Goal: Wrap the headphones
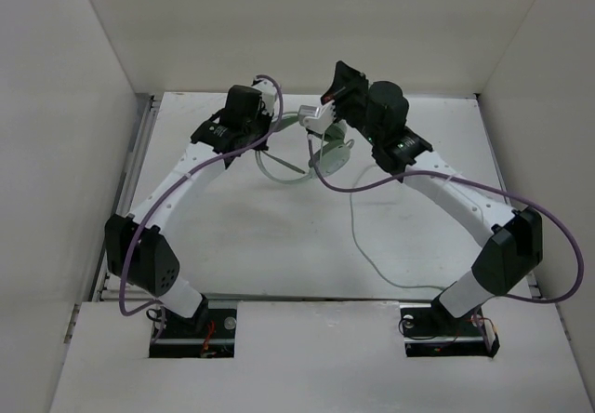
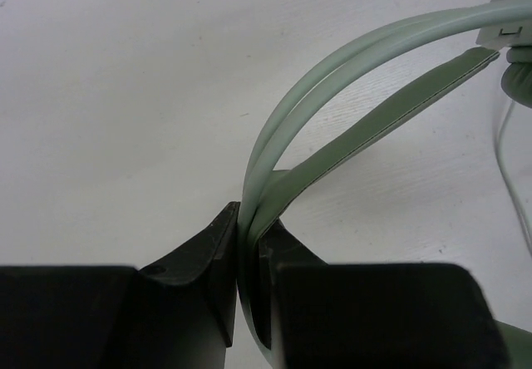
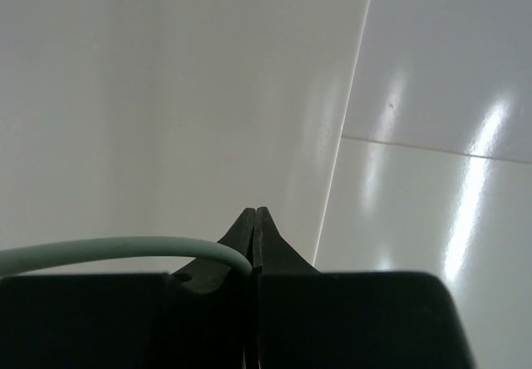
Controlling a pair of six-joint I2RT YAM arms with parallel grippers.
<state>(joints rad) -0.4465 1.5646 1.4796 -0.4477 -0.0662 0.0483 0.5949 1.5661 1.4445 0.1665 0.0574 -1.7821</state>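
The pale mint-green headphones hang between my two grippers near the back middle of the table. My left gripper is shut on the curved headband, which is pinched between the jaws of the left gripper in its wrist view. One ear cup shows at that view's right edge. My right gripper is raised and points at the back wall. In its wrist view the right gripper is shut on the thin pale-green cable. The cable's loose length trails over the table toward the right arm's base.
White walls enclose the table at the back and on both sides. Thick purple robot cables loop along both arms. The arm bases sit at the near edge.
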